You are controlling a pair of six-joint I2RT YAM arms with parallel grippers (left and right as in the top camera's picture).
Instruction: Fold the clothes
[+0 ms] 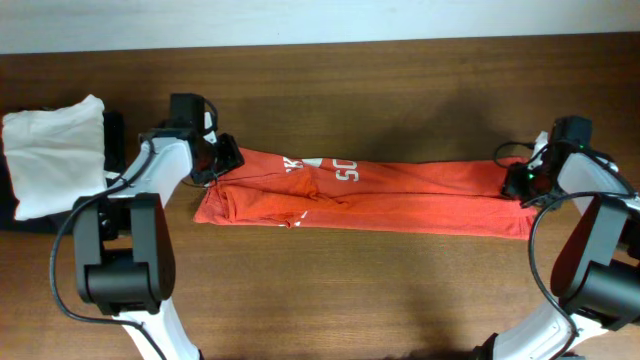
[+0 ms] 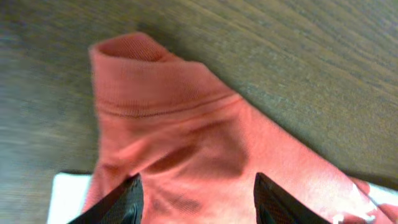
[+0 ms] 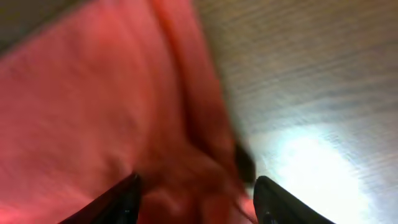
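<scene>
My left gripper has its jaws apart. The two dark fingertips stand wide, with only shirt cloth showing beyond them and nothing pinched between. It hovers over a rounded, hemmed corner of the fabric, which looks like a sleeve end. My right gripper also has its jaws apart, over red cloth where the edge meets bare table. That view is blurred, so I cannot tell whether the fingertips touch the fabric. From overhead, the shirt lies flat across the middle of the table as one long, narrow orange-red band, already doubled lengthwise, with white lettering partly showing near its left end. The grippers sit at opposite ends of that band, left at the left end and right at the right end. I judge this is so each can take a short end and bring the two together, or pull the strip taut. The left end is rumpled, with a flap lying loose along the front edge, so it may need smoothing before the next fold. A white garment lies folded at the far left of the table, well apart from the shirt and out of the way. I judge the job partly done: lengthwise folds are made, the crosswise fold is not yet.
</scene>
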